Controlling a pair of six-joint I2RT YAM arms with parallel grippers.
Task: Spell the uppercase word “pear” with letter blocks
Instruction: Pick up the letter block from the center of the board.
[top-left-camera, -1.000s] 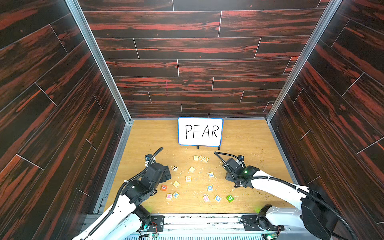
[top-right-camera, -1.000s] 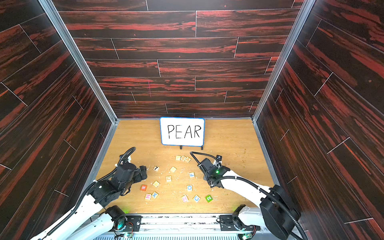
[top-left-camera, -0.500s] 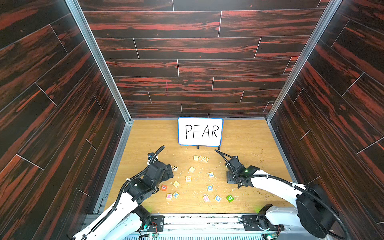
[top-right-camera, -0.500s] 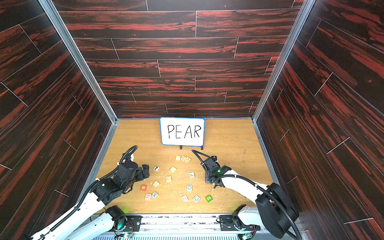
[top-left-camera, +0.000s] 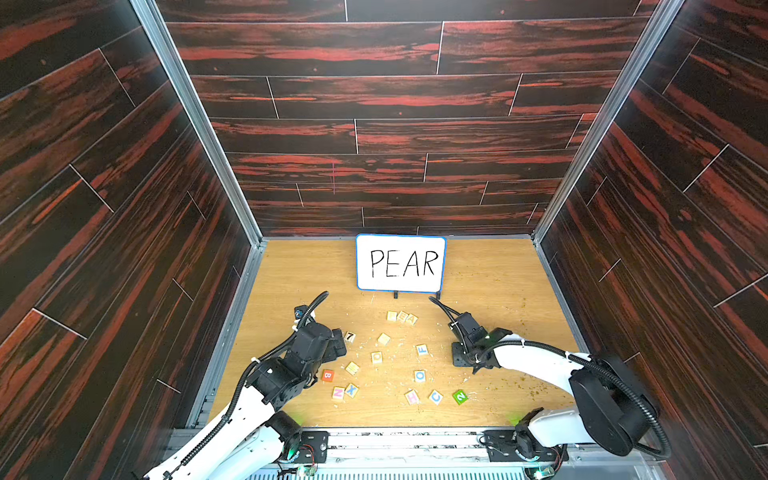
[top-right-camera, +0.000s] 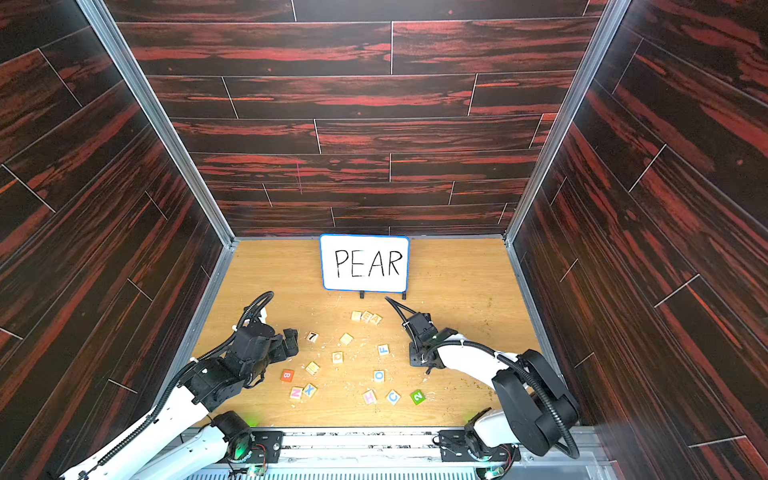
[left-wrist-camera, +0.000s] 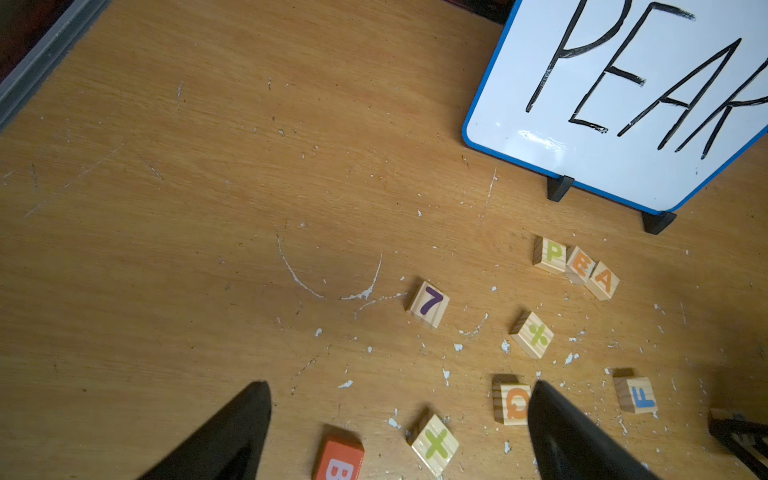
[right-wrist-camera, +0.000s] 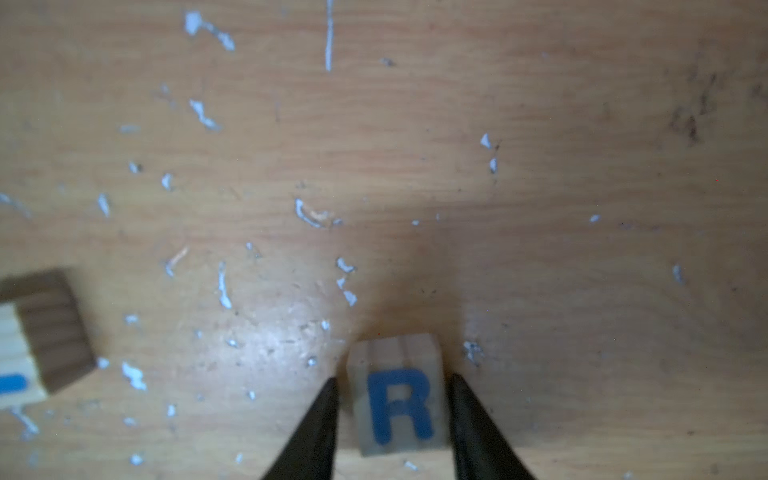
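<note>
Right gripper (right-wrist-camera: 393, 378) low, closing on R block (right-wrist-camera: 399, 409), left gripper (left-wrist-camera: 400, 383) hovering, jaws apart

PEAR on whiteboard (top-left-camera: 400, 263), P block (left-wrist-camera: 550, 254), E block (left-wrist-camera: 581, 264), A block (left-wrist-camera: 603, 280), blue R block (right-wrist-camera: 399, 403), purple 7 cube (left-wrist-camera: 429, 303)

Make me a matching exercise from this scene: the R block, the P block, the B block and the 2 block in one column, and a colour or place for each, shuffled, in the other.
Column one:
1. R block
2. P block
3. B block
4. 2 block

Column two:
a. green cube
b. in a row with the E block and A block, near the whiteboard
c. between the fingers of the right gripper
d. red-orange cube

Pairs: 1-c, 2-b, 3-d, 4-a.
</note>
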